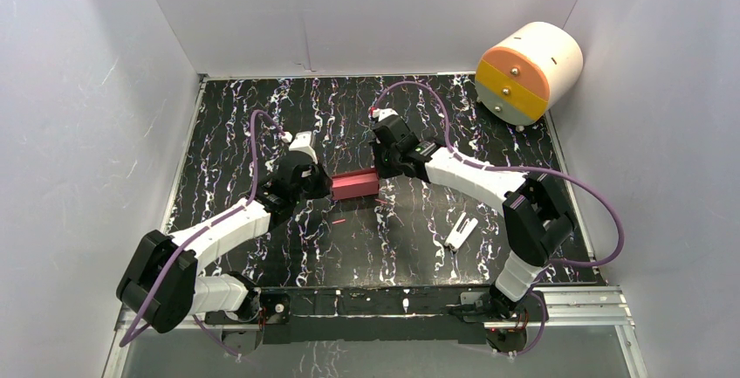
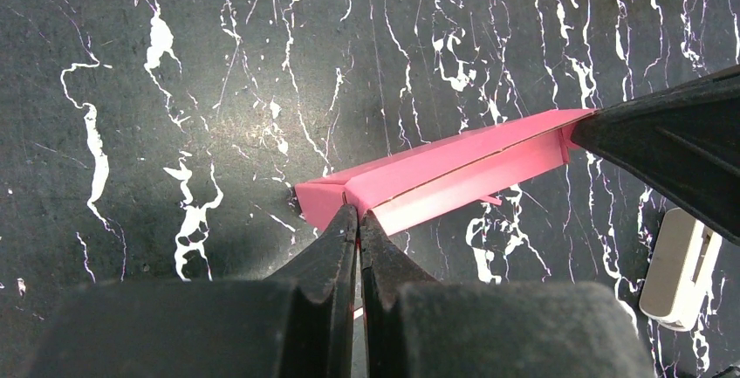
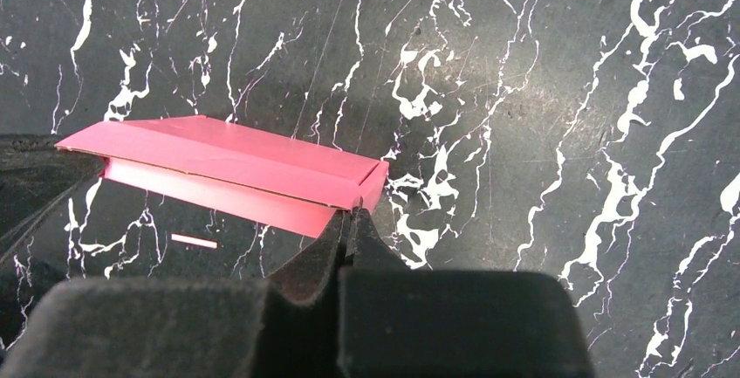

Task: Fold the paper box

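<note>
Black marbled table (image 1: 236,134), white walls. Mid-table: paper box (image 1: 355,186), box-shaped, between tools. Left tool (image 2: 359,223) and right tool (image 3: 351,221) fully closed, tips against opposite box ends; pinch on card undeterminable. Step, judged: squaring end walls. Next move calls for light, even inward pressure.

Soft, fairly bright light came from overhead and washed the pale grey walls (image 1: 78,134) evenly. The glossy black, white-veined marble tabletop (image 1: 410,247) showed a dull grey glare toward ten o'clock in the left wrist view and two o'clock in the right. The pink-red thin card box (image 2: 454,173) looked sharp; the left gripper's black fingers (image 2: 336,247) at six o'clock were blurred.
</note>
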Available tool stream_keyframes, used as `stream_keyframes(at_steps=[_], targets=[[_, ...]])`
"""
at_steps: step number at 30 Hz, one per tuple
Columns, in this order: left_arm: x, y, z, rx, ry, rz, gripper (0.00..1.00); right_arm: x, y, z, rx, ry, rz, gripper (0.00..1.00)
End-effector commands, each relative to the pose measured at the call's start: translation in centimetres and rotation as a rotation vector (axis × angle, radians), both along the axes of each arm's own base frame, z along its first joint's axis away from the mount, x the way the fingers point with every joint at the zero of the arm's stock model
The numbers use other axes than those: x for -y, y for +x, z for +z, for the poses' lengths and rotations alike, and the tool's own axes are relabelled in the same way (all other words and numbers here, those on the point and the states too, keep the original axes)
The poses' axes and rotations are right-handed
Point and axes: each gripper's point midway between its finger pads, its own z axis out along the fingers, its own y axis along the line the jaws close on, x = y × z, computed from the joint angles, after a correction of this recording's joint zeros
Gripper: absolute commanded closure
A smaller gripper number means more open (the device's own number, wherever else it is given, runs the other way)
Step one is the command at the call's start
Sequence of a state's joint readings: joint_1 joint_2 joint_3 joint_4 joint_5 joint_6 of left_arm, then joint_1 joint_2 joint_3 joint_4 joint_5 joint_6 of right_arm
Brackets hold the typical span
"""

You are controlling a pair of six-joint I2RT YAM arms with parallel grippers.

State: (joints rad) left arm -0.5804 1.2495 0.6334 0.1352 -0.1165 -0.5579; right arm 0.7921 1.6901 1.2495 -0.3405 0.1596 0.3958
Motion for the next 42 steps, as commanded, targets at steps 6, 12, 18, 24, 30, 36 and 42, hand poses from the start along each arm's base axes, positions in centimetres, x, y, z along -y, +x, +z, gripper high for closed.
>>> stream_keyframes(at_steps=[6, 12, 18, 24, 30, 36, 42], targets=[[0.0, -1.2, -1.4, -0.067, 0.028, -0.014, 1.00, -0.7, -0.6, -0.8, 0.008, 0.017, -0.027, 1.00], [0.3, -1.2, -1.4, -0.073, 0.024, -0.019, 1.00, -1.0, -0.9, -1.1, -0.012, 0.022, -0.032, 1.00], [0.3, -1.3, -1.5, -0.071, 0.021, -0.018, 1.00, -1.2, -1.1, -1.2, -0.002, 0.016, -0.037, 1.00], [0.1, -1.4, -1.9, -0.072, 0.026, -0.016, 1.00, -0.7, -1.3, -2.2, 0.044, -0.014, -0.015, 1.00], [0.0, -1.6, -1.9, -0.061, 0.025, -0.022, 1.00, -0.2, -1.6, -3.4, 0.093, -0.011, 0.016, 1.00], [-0.3, -1.8, -2.3, -0.058, 0.038, -0.030, 1.00, 0.7, -1.9, -4.6, 0.138, -0.040, 0.060, 1.00], [-0.6, -2.1, -3.0, -0.066, 0.055, -0.025, 1.00, 0.4, -2.2, -4.2, 0.184, -0.009, 0.113, 1.00]])
